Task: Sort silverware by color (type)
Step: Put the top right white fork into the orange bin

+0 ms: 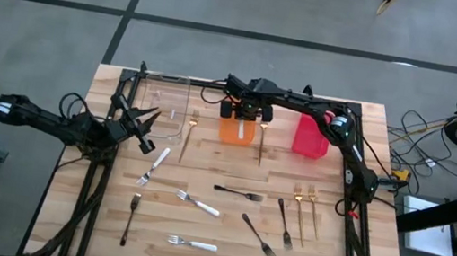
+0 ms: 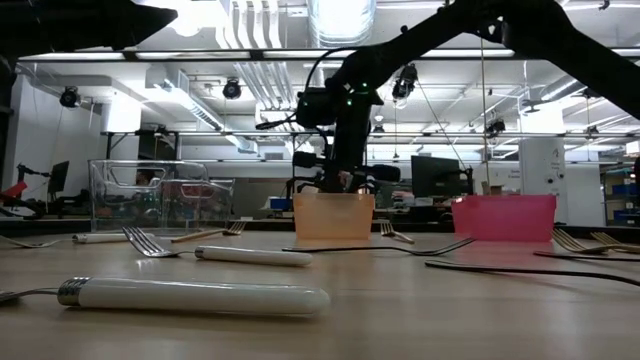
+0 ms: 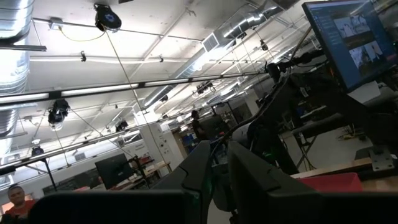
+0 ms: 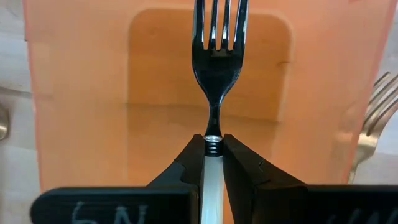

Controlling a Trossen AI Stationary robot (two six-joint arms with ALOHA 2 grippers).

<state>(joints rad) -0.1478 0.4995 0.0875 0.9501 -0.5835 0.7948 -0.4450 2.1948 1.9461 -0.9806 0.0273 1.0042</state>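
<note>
My right gripper [image 4: 212,144] hangs over the orange bin [image 1: 242,131] at the table's far side, shut on a white-handled silver fork [image 4: 216,59]. The low view shows that gripper [image 2: 335,178] just above the bin's rim. My left gripper [image 1: 145,126] waits near the table's left edge, beside the clear bin [image 1: 169,101], its fingers a narrow gap apart and tipped up toward the room. Lying flat on the table are three white-handled forks [image 1: 199,204], several dark forks [image 1: 259,236] and several gold forks [image 1: 305,214]. My right gripper pinches the fork's white handle [image 4: 212,168] between its two fingers, right behind the ribbed metal collar. The fingers come from above, pointing down, and lie across the fork. The fork is held about level, tines toward the far side, over the orange bin's floor [image 4: 161,74].
A red bin [image 1: 311,137] stands right of the orange one. One gold fork [image 1: 261,142] lies just right of the orange bin, another [image 1: 189,137] beside the clear bin. Dark frame rails run along the table's left and right sides. Bare wood shows at the middle.
</note>
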